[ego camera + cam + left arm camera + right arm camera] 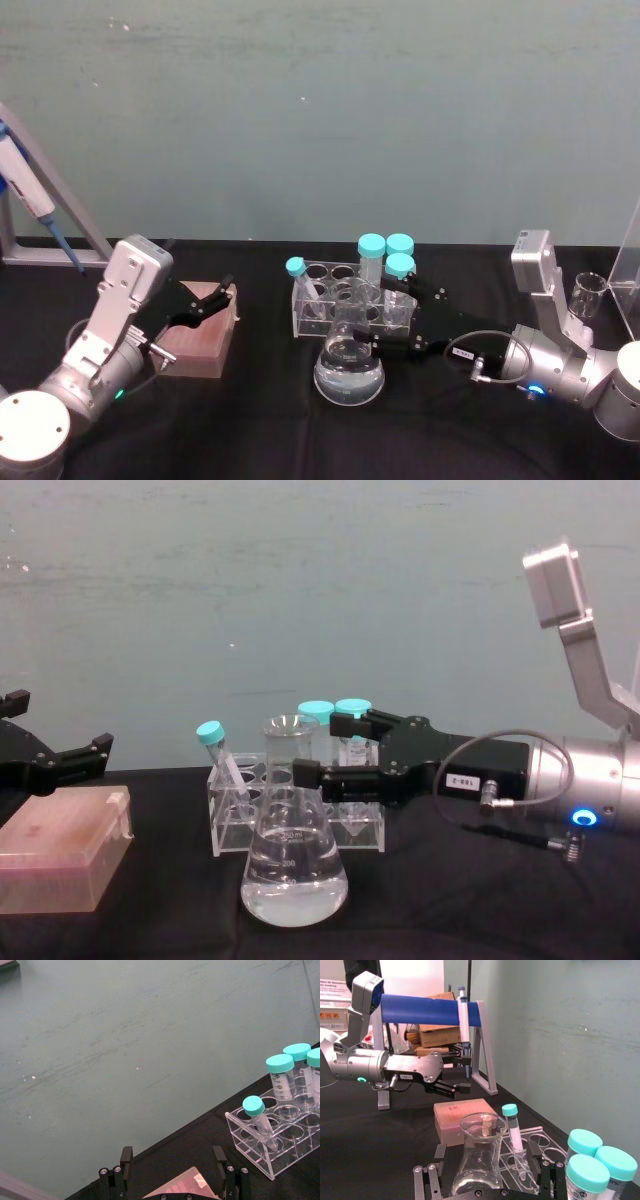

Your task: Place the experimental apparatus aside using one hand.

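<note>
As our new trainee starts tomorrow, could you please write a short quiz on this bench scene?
1. True or false: the clear conical flask at the open right gripper is empty.
2. How many teal-capped tubes sit in the clear acrylic rack?
3. The open left gripper hovers over: A the pink plastic box, B the flask, C the rack.
Key: 1 false, it holds clear liquid; 2 four; 3 A.

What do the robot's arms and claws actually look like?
Both arms are silver tubes ending in black two-fingered claws. The right gripper carries a white label, a looping grey cable and a glowing blue ring; behind the left gripper shines a small green light. A silver box sits on a bracket above each wrist.
</note>
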